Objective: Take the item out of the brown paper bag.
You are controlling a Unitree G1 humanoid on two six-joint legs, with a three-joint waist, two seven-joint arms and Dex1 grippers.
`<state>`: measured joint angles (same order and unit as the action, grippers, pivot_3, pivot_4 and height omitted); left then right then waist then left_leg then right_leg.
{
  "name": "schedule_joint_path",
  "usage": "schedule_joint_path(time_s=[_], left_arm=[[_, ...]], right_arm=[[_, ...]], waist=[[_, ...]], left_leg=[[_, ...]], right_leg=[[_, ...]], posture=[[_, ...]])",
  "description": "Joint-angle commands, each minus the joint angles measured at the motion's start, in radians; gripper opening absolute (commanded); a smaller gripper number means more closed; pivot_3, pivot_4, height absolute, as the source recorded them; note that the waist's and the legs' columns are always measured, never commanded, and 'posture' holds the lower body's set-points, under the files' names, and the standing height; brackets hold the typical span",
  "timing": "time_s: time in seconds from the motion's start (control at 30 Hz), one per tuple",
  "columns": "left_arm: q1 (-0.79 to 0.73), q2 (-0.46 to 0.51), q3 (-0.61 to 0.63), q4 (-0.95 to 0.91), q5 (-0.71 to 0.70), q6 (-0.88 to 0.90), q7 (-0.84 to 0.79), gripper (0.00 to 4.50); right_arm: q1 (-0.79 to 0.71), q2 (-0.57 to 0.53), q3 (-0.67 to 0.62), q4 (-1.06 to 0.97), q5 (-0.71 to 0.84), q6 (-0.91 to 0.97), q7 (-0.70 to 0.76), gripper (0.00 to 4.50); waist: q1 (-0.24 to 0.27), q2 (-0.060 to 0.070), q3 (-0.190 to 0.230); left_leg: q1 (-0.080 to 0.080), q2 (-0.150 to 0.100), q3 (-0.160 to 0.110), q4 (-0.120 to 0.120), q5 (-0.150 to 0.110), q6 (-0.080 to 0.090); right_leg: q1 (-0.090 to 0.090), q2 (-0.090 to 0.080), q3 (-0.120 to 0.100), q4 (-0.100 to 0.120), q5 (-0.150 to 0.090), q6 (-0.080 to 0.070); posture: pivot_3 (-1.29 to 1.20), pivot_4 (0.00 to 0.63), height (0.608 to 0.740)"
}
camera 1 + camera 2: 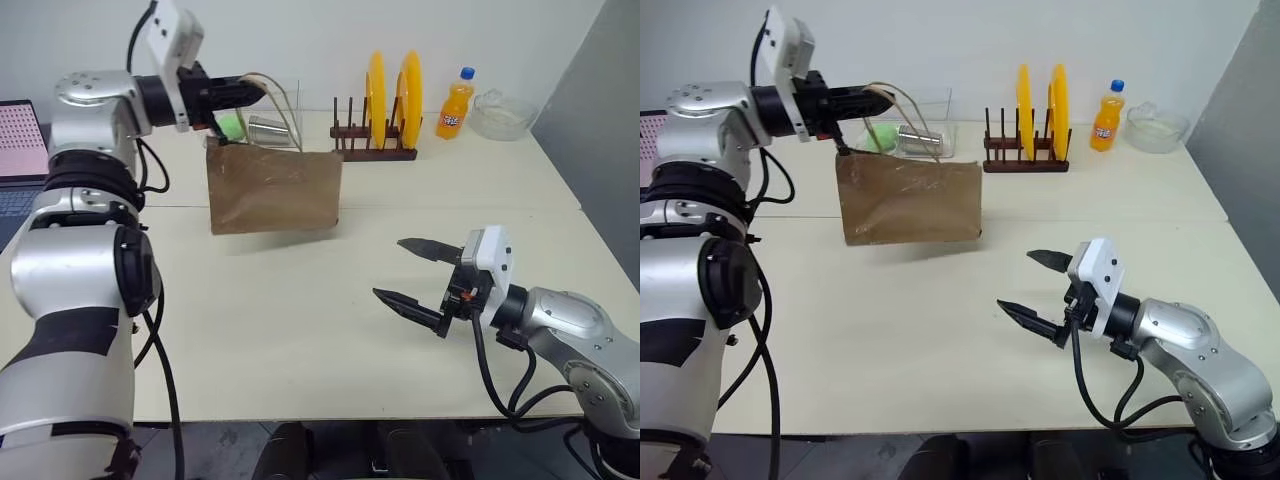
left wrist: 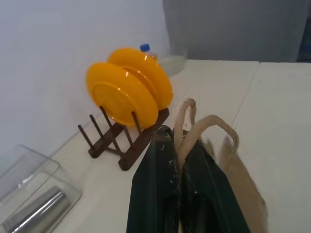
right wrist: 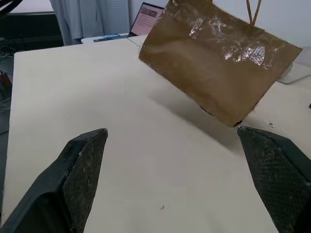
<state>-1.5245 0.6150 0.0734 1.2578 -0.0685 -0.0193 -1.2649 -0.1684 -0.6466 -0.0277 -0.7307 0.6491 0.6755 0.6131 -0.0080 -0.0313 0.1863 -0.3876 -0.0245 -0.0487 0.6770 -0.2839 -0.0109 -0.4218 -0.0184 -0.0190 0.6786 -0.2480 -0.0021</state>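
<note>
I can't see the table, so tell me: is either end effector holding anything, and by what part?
The left end effector holds the brown paper bag by its cord handles. The right end effector is open, empty.

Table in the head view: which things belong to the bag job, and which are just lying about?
Job:
- brown paper bag, hanging by its handles
- left gripper, shut on the handles
- right gripper, open

Lying about:
- plate rack with yellow plates
- orange soda bottle
- clear container
- glass bowl

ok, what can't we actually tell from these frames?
- The item: hidden by the closed walls of the brown paper bag, which hangs by its cord handles from the shut left gripper.
- Label text on the orange soda bottle: too small in the head views.
- Clear container: cut off by the left wrist view's edge.
</note>
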Motion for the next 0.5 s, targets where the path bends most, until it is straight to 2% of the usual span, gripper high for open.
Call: schedule_joint_path(time_s=[0.03, 0.23, 0.5], left_arm=[[-0.056, -0.041, 0.013, 0.003, 0.001, -0.035, 0.028, 0.03], [-0.062, -0.132, 0.015, 0.023, 0.013, -0.044, 0.055, 0.03], [-0.091, -0.197, 0.021, 0.043, 0.027, -0.059, 0.123, 0.03]], right_arm=[[0.010, -0.007, -0.038, -0.055, 0.014, 0.013, -0.035, 4.50], [0.049, -0.009, -0.055, -0.084, 0.012, 0.020, -0.063, 4.50], [0.085, -0.012, -0.074, -0.116, 0.016, 0.031, -0.093, 4.50]], waist=[[0.000, 0.000, 0.000], [-0.001, 0.000, 0.000], [0.001, -0.001, 0.000]], left_leg=[[0.000, 0.000, 0.000, 0.000, 0.000, 0.000], [0.000, 0.000, 0.000, 0.001, 0.000, 0.000], [0.000, 0.000, 0.001, 0.001, 0.000, 0.000]], right_leg=[[0.000, 0.000, 0.000, 0.000, 0.000, 0.000], [0.000, 0.000, 0.001, 0.001, 0.000, 0.000], [0.000, 0.000, 0.001, 0.001, 0.000, 0.000]], posture=[[0.00, 0.150, 0.740], [0.00, 0.150, 0.740], [0.00, 0.150, 0.740]])
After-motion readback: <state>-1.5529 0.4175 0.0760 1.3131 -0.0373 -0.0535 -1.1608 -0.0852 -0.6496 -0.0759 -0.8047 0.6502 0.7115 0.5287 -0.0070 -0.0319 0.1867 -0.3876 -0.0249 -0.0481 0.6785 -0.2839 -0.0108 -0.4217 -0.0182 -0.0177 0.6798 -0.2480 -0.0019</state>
